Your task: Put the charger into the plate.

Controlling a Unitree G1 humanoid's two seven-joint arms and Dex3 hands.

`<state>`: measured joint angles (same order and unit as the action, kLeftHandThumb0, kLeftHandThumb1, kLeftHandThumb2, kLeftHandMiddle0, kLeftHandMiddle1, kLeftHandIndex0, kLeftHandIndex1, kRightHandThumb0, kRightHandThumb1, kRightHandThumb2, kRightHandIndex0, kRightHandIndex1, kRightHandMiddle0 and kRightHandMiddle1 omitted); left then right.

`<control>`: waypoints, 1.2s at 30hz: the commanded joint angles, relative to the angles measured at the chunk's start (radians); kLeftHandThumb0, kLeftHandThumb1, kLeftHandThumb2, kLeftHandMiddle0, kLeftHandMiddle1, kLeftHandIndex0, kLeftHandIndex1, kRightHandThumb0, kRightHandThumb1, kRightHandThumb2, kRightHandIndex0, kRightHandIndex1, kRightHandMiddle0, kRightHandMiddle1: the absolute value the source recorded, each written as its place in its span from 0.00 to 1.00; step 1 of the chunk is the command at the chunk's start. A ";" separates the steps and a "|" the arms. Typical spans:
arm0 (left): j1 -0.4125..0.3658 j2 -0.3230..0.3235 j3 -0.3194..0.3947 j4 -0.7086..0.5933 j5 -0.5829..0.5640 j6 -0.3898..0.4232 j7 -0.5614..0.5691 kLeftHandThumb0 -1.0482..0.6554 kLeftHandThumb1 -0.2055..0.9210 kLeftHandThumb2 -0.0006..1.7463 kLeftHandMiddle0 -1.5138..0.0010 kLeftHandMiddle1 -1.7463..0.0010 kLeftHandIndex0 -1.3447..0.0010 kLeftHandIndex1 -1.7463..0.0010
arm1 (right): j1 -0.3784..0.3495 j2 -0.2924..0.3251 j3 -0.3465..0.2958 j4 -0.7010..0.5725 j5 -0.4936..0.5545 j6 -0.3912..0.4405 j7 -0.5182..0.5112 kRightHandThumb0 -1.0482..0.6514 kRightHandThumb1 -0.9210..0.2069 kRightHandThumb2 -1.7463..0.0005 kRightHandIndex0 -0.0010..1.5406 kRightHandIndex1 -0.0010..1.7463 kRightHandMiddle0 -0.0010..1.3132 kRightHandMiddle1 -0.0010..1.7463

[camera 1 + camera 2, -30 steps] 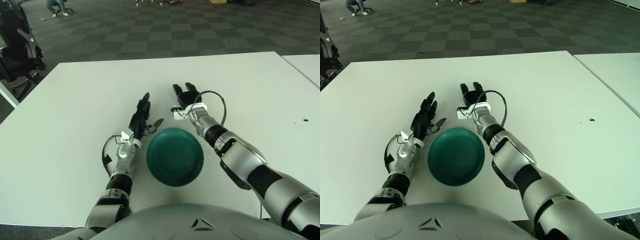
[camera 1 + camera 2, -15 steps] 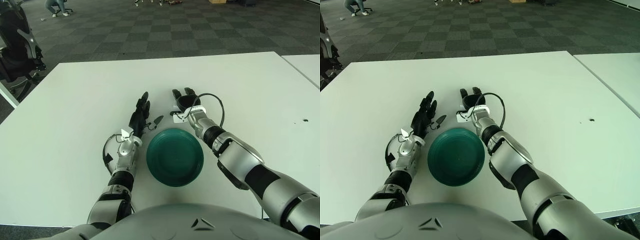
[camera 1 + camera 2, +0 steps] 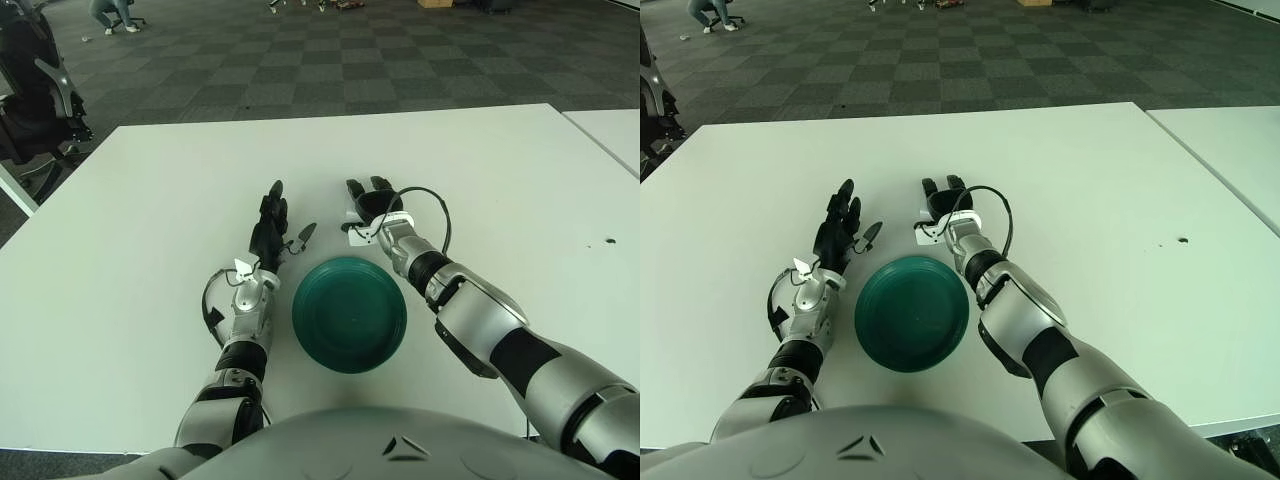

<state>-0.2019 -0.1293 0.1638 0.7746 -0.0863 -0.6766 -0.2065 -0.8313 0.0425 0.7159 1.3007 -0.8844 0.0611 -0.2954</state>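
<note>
A dark green plate sits on the white table in front of me. Just beyond its far rim is the white part of my right wrist, with its black cable looping out to the right. My right hand is just over the table with its black fingers stretched out, and I see no closed grip on it. My left hand shows to the left of the plate's far rim, fingers spread and holding nothing.
A small dark mark is on the table at the far right. A second white table adjoins on the right. Dark equipment stands off the table's left corner. Checkered carpet lies beyond the far edge.
My left hand has shifted a little to the left and away from the plate. My right hand drew slightly nearer to the table, then stayed almost still. The plate has not moved.
</note>
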 commanded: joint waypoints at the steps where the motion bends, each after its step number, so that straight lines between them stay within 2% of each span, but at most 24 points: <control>1: 0.187 -0.166 0.010 0.117 -0.072 -0.043 0.021 0.20 1.00 0.35 0.87 0.98 1.00 0.75 | 0.124 -0.003 0.044 0.080 -0.023 0.003 0.076 0.00 0.00 0.65 0.01 0.00 0.00 0.00; 7: 0.202 -0.197 0.024 0.092 -0.140 -0.038 -0.004 0.22 1.00 0.37 0.86 0.98 1.00 0.69 | 0.155 -0.001 0.066 0.093 -0.030 0.023 0.114 0.00 0.00 0.67 0.02 0.00 0.00 0.00; 13: 0.225 -0.202 0.015 0.082 -0.141 -0.063 0.023 0.21 1.00 0.39 0.80 0.96 1.00 0.60 | 0.234 -0.032 0.081 0.116 -0.037 0.025 0.157 0.00 0.00 0.67 0.04 0.02 0.00 0.00; 18: 0.253 -0.204 0.003 0.067 -0.132 -0.100 0.031 0.19 1.00 0.40 0.75 0.93 1.00 0.56 | 0.253 -0.043 0.048 0.120 -0.001 0.027 0.225 0.00 0.00 0.68 0.06 0.02 0.00 0.00; 20: 0.266 -0.206 -0.003 0.057 -0.128 -0.110 0.034 0.18 1.00 0.41 0.78 0.86 1.00 0.54 | 0.253 -0.041 0.034 0.120 0.012 0.030 0.249 0.00 0.00 0.69 0.07 0.02 0.00 0.00; 22: 0.279 -0.207 -0.010 0.048 -0.125 -0.117 0.036 0.17 1.00 0.42 0.83 0.72 1.00 0.53 | 0.252 -0.038 0.023 0.120 0.020 0.033 0.265 0.00 0.00 0.70 0.08 0.02 0.00 0.00; 25: 0.309 -0.213 -0.022 0.027 -0.128 -0.124 0.032 0.16 1.00 0.43 0.87 0.59 1.00 0.49 | 0.256 -0.030 0.010 0.121 0.029 0.039 0.283 0.00 0.00 0.72 0.10 0.03 0.00 0.00; 33: 0.393 -0.228 -0.057 -0.039 -0.154 -0.133 0.020 0.12 1.00 0.40 0.91 0.41 1.00 0.40 | 0.308 -0.016 -0.010 0.123 0.033 0.064 0.276 0.00 0.00 0.73 0.12 0.04 0.00 0.00; 36: 0.458 -0.224 -0.076 -0.104 -0.178 -0.130 0.007 0.11 1.00 0.38 0.91 0.36 1.00 0.37 | 0.324 -0.011 -0.004 0.125 0.021 0.075 0.270 0.00 0.00 0.73 0.13 0.04 0.00 0.00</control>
<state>-0.1096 -0.1208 0.1152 0.6257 -0.1798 -0.7758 -0.2037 -0.8239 0.0479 0.6928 1.2856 -0.8704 0.0790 -0.2195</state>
